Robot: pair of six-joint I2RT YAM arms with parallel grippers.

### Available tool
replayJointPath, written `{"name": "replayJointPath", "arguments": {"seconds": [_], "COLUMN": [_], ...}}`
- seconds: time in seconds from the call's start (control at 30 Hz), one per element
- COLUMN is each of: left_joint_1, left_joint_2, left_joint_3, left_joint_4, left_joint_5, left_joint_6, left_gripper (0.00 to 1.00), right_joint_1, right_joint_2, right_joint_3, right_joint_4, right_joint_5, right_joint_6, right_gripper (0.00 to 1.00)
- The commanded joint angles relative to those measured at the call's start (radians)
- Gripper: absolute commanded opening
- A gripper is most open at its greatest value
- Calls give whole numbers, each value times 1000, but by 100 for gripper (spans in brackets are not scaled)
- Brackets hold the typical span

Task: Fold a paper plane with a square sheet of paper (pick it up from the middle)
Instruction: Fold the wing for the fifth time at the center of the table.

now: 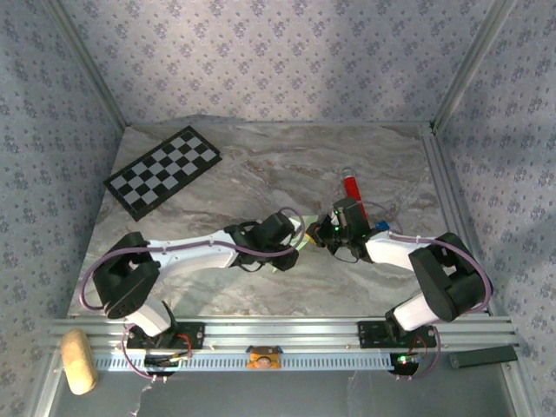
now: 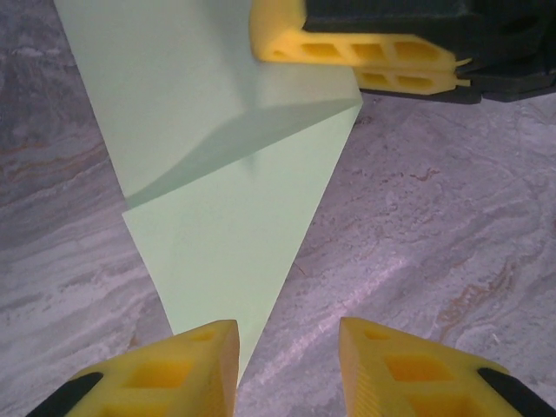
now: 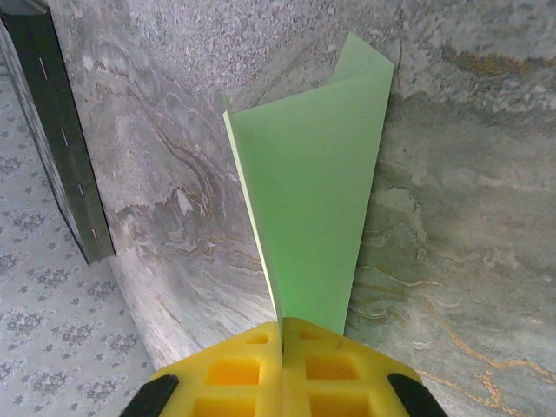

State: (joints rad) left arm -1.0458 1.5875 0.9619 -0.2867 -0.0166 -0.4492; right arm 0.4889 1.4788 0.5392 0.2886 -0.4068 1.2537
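The light green paper (image 2: 226,217) is folded into a long pointed triangle with a raised flap, and it lies on the marble table. My left gripper (image 2: 287,365) is open, its left finger (image 2: 187,369) over the paper's narrow tip. The fingers (image 2: 365,52) of the right gripper pinch the paper's edge. In the right wrist view my right gripper (image 3: 282,347) is shut on the green paper (image 3: 313,208), which stands up from the pads. From above, both grippers (image 1: 297,234) (image 1: 318,233) meet at the table's middle over the paper (image 1: 307,228).
A black-and-white checkerboard (image 1: 163,172) lies at the back left. A red tube (image 1: 351,185) rests just behind the right wrist. An aluminium rail (image 1: 287,334) runs along the near edge, with a tan block (image 1: 78,360) at its left end.
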Motion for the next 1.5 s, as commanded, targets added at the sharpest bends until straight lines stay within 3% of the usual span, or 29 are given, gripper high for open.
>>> {"name": "replayJointPath", "arguments": {"seconds": [0.0,0.33,0.77,1.47], "left_joint_1": [-37,-99,-142,-143], "left_joint_2": [40,125,139,154], "left_joint_3": [54,112,54,31], "left_joint_4": [-69,-127,-73,-40], "left_joint_5": [-121,-238,-373,-380], "left_joint_6": [48,63,58,56], "left_gripper": [35,35,35,27], "right_joint_1": [4,-1,-3,-4], "right_joint_2": [-16,-14,-10,-9], "right_joint_3": [16,20,19,18], "right_joint_4": [-20,-25,-22,-21], "right_joint_5": [8,2,-3,-10], "right_joint_6": [5,2,5,5], "right_gripper": [1,1,1,1]}}
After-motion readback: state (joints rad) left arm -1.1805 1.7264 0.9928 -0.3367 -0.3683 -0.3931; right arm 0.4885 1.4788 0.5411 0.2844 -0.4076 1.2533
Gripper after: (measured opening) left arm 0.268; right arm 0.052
